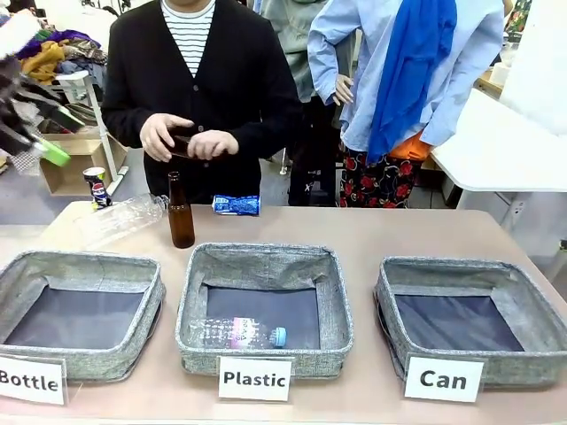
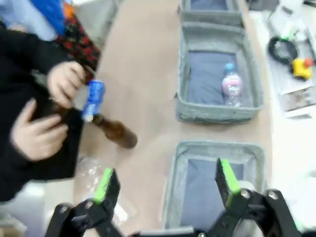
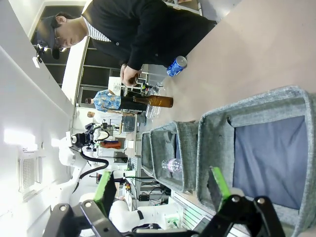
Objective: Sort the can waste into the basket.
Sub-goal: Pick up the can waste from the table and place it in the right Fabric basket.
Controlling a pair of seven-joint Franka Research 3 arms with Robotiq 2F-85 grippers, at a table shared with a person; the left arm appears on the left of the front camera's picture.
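Note:
A bright blue crushed can point(image 1: 236, 204) lies at the table's far edge in front of the person, and also appears as the blue can point(image 2: 94, 98) and the blue can point(image 3: 176, 65). The dark can point(image 1: 96, 188) with red-white-blue marks stands at the far left corner. The grey "Can" basket point(image 1: 443, 266) sits at the front right with nothing in it; it is the basket point(image 3: 256, 103) nearest my right gripper point(image 3: 162, 187), which is open. My left gripper point(image 2: 165, 180) is open too, raised at the far left point(image 1: 40, 146) above the "Bottle" bin point(image 2: 212, 148).
A brown bottle point(image 1: 181, 212) stands upright beside a clear plastic bottle point(image 1: 124, 217) lying on the table. The person's hands point(image 1: 186, 140) hold another brown bottle. The "Plastic" bin point(image 1: 266, 257) holds a clear bottle point(image 1: 239, 334). The "Bottle" bin point(image 1: 80, 264) sits front left.

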